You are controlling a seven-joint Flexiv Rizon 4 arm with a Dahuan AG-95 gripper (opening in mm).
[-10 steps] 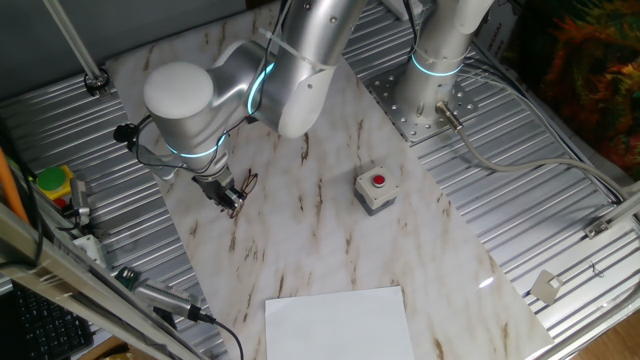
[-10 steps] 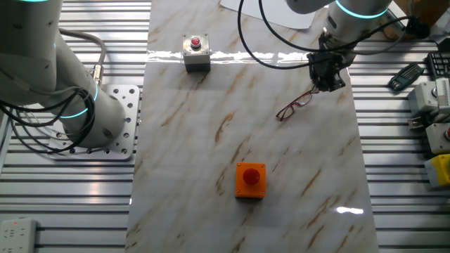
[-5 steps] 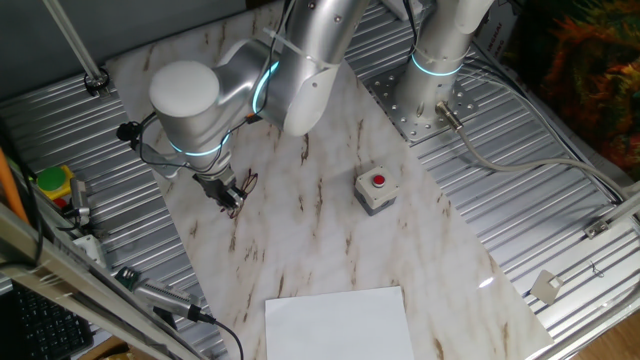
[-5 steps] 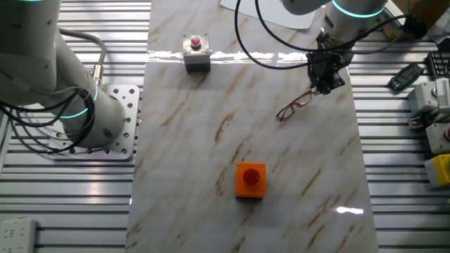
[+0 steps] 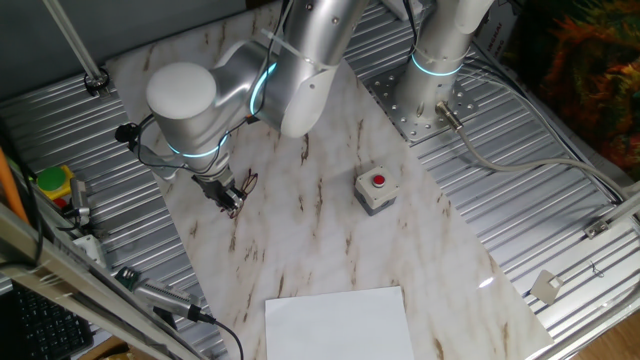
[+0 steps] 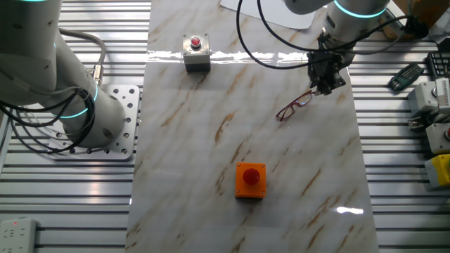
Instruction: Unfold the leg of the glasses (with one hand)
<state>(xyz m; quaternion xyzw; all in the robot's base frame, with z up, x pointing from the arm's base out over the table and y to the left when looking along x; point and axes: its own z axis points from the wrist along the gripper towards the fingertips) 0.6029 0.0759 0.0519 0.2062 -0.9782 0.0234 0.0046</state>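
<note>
The glasses [image 6: 294,106] lie on the marble board near its right edge, a thin reddish-brown wire frame running diagonally. In one fixed view the glasses [image 5: 247,184] show as a small dark shape beside the fingertips. My gripper [image 6: 323,88] points straight down at the frame's upper right end. Its fingers stand close together, pinched on the leg [image 6: 311,93] where it meets the frame. From the opposite side my gripper [image 5: 232,201] hangs under the big silver wrist, which hides part of the frame.
A grey button box [image 6: 196,53] with a red button stands at the far end of the board, and an orange box [image 6: 250,180] with a red button nearer. White paper [image 5: 338,322] lies at one end. A second arm's base [image 6: 105,123] sits beside the board.
The wrist shifted slightly sideways and back again. The glasses stay in the same place on the board.
</note>
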